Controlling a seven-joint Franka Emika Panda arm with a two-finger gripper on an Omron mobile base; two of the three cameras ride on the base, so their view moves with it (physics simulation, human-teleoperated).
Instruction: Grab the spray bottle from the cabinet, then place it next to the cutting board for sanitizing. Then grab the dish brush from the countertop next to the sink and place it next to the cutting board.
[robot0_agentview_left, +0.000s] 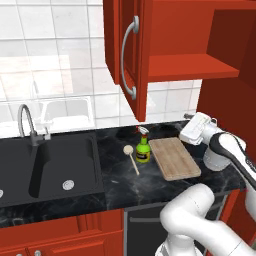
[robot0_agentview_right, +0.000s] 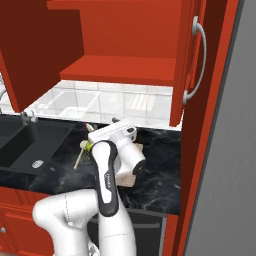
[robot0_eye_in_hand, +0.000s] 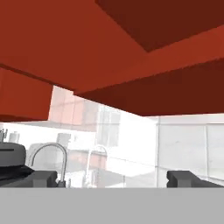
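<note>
The green spray bottle (robot0_agentview_left: 143, 150) stands upright on the black countertop (robot0_agentview_left: 120, 185), just left of the tan cutting board (robot0_agentview_left: 174, 158). Left of the bottle lies the pale dish brush (robot0_agentview_left: 132, 159), its round head toward the wall. My gripper (robot0_agentview_left: 192, 117) hovers above the board's far right corner, open and holding nothing; the hand view shows its tips (robot0_eye_in_hand: 113, 179) spread wide apart. From the right base view the hand (robot0_agentview_right: 101, 124) covers most of the bottle (robot0_agentview_right: 86, 146) and board (robot0_agentview_right: 137, 148), with the brush (robot0_agentview_right: 78, 158) beside them. Above, the red cabinet (robot0_agentview_left: 190, 67) stands open, its shelf bare.
The cabinet door (robot0_agentview_left: 131, 55) hangs open over the counter, above the bottle. The black sink (robot0_agentview_left: 50, 165) with its curved tap (robot0_agentview_left: 26, 125) lies to the left. A red side panel (robot0_agentview_right: 210, 150) closes off the right end of the counter.
</note>
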